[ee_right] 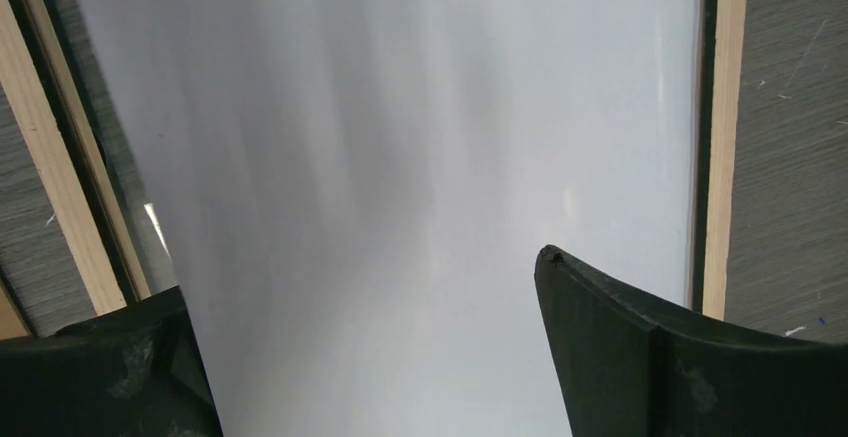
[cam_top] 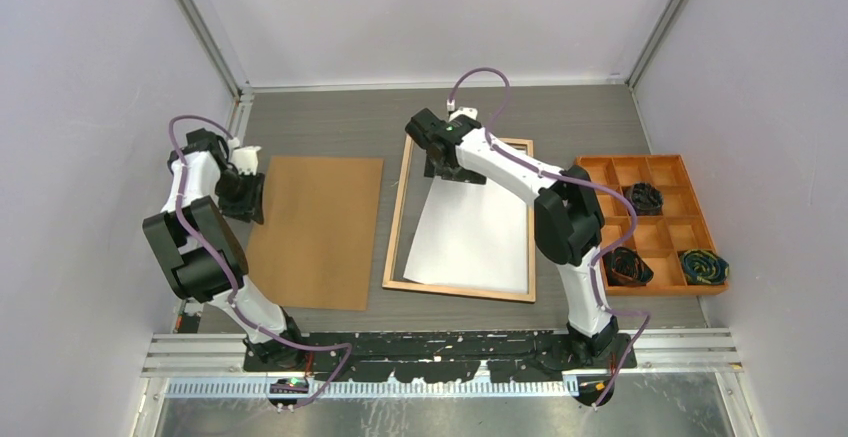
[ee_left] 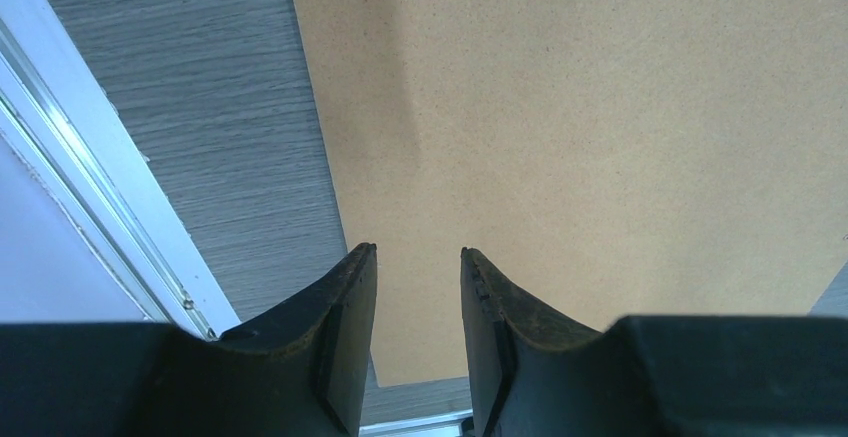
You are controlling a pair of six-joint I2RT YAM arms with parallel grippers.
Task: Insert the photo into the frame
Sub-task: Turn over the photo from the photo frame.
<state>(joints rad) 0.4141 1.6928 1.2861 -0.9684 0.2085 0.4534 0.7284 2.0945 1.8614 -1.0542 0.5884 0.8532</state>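
Observation:
The frame (cam_top: 396, 227) lies on the table with its light wood back up. The photo (cam_top: 470, 242) lies white back up inside it, skewed, with its far end under my right gripper (cam_top: 455, 162). In the right wrist view the photo (ee_right: 400, 137) fills the picture between the frame's wood rails (ee_right: 722, 137). My right gripper (ee_right: 362, 272) is wide open; the photo's edge covers its left finger and its right finger (ee_right: 640, 357) shows over the sheet. My left gripper (cam_top: 245, 197) is slightly open and empty at the left edge of the brown backing board (cam_top: 315, 232).
The backing board (ee_left: 600, 137) lies left of the frame; my left gripper (ee_left: 418, 257) hovers over its edge near a white wall rail (ee_left: 90, 177). An orange compartment tray (cam_top: 600, 172) with dark bundles (cam_top: 627, 267) stands right of the frame. Walls enclose the table.

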